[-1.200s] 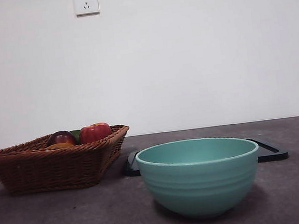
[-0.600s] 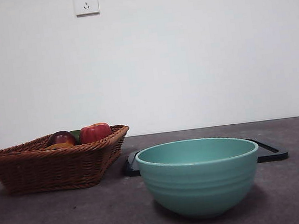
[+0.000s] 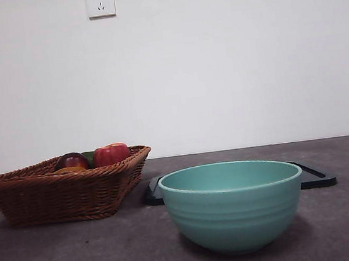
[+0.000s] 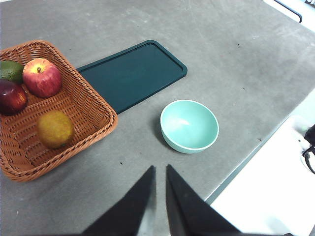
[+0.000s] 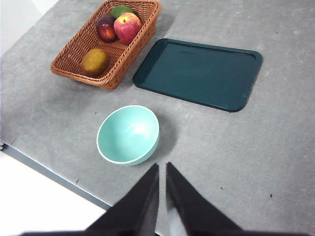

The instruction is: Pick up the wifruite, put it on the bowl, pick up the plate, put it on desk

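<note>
The wifruite [image 4: 55, 129], a small dull orange-brown oval, lies in the wicker basket [image 4: 93, 105]; the right wrist view also shows the wifruite [image 5: 95, 61]. The teal bowl [image 3: 233, 205] stands empty on the desk [image 3: 82, 256], with the bowl [image 4: 189, 125] in front of the plate [image 4: 132, 73], a flat dark green rectangular tray. From the right arm the bowl [image 5: 128, 134] and the plate [image 5: 199, 73] show as well. My left gripper [image 4: 160, 169] and right gripper [image 5: 162, 167] both hang high above the table, shut and holding nothing. Neither shows in the front view.
In the basket [image 3: 61, 192] with the wifruite are a red apple [image 4: 42, 77], a dark purple-red fruit [image 4: 12, 97] and a green fruit [image 4: 11, 71]. The desk's front edge [image 5: 54, 176] runs close to the bowl. A wall socket [image 3: 100, 2] sits on the white wall.
</note>
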Controlling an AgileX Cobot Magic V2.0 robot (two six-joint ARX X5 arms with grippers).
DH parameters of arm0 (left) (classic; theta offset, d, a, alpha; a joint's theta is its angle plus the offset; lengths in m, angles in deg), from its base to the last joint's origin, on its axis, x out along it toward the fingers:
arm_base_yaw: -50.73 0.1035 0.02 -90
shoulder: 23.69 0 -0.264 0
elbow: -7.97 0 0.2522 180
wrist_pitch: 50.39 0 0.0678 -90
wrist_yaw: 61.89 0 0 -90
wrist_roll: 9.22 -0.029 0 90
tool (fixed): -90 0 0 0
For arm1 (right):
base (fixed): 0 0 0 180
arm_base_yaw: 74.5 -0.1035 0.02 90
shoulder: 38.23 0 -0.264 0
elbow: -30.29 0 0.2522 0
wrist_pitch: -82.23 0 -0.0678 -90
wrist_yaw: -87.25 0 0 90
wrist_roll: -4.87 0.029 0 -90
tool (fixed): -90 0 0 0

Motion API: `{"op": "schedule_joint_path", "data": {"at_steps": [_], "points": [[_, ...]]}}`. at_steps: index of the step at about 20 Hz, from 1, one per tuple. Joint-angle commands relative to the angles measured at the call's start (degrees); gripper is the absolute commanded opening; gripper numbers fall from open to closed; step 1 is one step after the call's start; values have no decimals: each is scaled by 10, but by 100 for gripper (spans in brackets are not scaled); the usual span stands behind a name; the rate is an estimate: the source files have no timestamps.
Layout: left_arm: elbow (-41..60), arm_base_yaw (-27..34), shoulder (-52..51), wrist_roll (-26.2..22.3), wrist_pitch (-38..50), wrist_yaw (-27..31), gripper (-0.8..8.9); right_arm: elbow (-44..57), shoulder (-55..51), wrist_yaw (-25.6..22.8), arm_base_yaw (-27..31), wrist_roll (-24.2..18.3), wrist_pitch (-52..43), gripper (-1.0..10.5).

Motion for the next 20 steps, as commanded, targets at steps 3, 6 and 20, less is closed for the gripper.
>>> {"op": "schedule_joint_path", "data": {"at_steps": [3,6,20], "points": [[-5,-5,2,-3,3,-1,24,-10,2,-1,-4,-6,-11,15],[-5,-5,2,-3,3,-1,24,-10,2,-1,-4,-6,-15,15],[223,372,-61,-24,348,11,24,-10,2,-1,-4,-6,-16,15]]}}
